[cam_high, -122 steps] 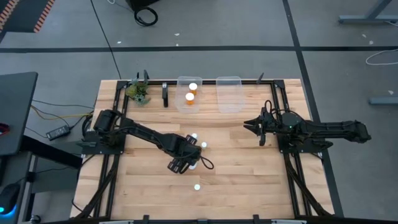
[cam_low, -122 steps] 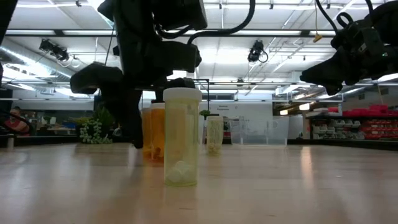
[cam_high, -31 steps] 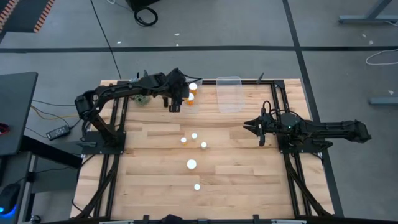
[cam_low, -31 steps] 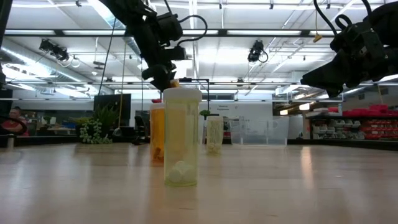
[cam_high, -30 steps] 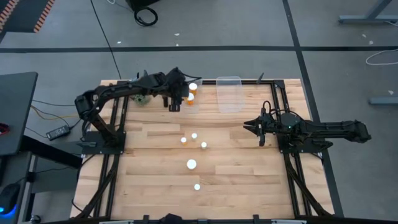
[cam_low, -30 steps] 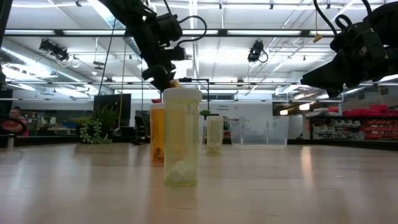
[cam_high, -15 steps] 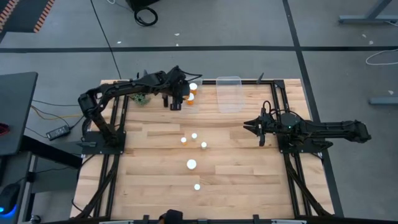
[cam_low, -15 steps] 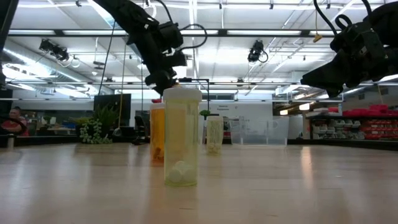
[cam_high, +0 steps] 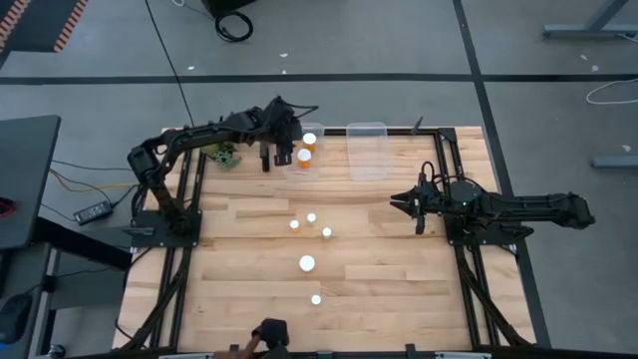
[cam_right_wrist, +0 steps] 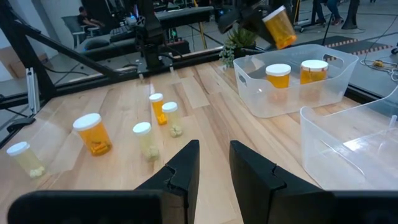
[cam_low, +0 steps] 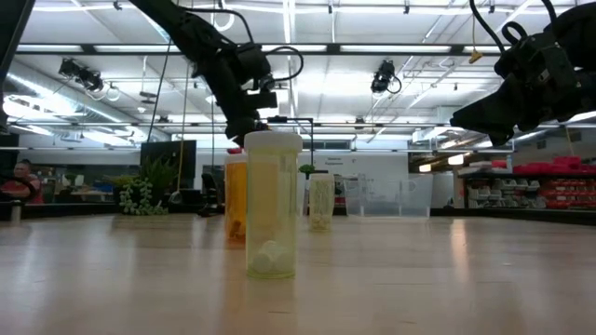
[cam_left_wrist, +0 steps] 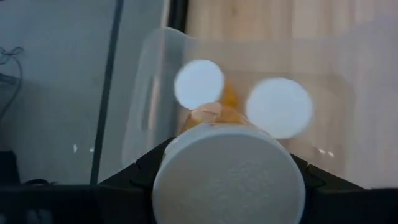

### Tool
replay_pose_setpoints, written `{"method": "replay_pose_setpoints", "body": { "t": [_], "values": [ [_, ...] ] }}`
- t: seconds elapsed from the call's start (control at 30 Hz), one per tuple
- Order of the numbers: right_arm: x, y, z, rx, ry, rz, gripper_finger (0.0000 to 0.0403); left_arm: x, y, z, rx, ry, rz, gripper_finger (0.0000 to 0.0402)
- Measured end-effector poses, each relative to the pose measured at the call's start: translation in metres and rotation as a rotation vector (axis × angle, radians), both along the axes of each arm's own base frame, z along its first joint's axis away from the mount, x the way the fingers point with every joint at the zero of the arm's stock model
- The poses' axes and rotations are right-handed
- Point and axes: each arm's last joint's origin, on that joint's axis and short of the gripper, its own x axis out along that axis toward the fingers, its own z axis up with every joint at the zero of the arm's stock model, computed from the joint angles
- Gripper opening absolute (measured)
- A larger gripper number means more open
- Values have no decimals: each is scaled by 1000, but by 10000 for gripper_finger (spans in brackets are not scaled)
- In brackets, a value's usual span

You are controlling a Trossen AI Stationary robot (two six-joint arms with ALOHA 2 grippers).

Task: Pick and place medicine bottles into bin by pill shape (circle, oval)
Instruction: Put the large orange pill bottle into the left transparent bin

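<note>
My left gripper (cam_high: 286,150) hangs over the left clear bin (cam_high: 299,168) at the table's far edge, shut on an orange medicine bottle (cam_right_wrist: 281,28) with a white cap (cam_left_wrist: 229,180). Two white-capped bottles (cam_high: 310,139) (cam_high: 304,156) stand upright on the bin's floor. Several more bottles stand on the wood mid-table, among them one with a wider cap (cam_high: 307,263) and a small one (cam_high: 316,299). The right clear bin (cam_high: 367,150) holds nothing that I can see. My right gripper (cam_high: 404,202) waits at the right, level, its fingers (cam_right_wrist: 186,165) a narrow gap apart with nothing between them. My left gripper pinches the bottle between its two fingers (cam_left_wrist: 134,177), one on either side just below the cap (cam_left_wrist: 186,146). The fingers slant down from the table's left. The bottle is lifted clear and tilted, its cap toward the wrist and its orange body (cam_right_wrist: 284,34) hanging above the bin.
A small green plant (cam_high: 221,152) and a black upright post (cam_high: 264,155) stand just left of the left bin. A black frame rail (cam_high: 439,160) runs round the table. A person's hand with a dark object (cam_high: 267,332) shows at the near edge.
My left gripper has carried the bottle a long way from mid-table to over the left bin and has risen, still shut on it. A hand with a dark object has come into view at the near edge.
</note>
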Motion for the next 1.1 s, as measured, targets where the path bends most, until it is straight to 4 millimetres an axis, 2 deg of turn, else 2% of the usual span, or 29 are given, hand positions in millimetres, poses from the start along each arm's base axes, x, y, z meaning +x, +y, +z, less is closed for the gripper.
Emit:
{"method": "replay_pose_setpoints", "body": {
  "t": [0.2,0.73,1.1],
  "values": [
    [0,0,0,0,0,0,95,1,9,-2,24,-32,17,202],
    [0,0,0,0,1,0,95,5,28,-39,28,55,86,203],
    [0,0,0,0,1,0,95,7,28,-41,33,51,80,202]
  ]
}}
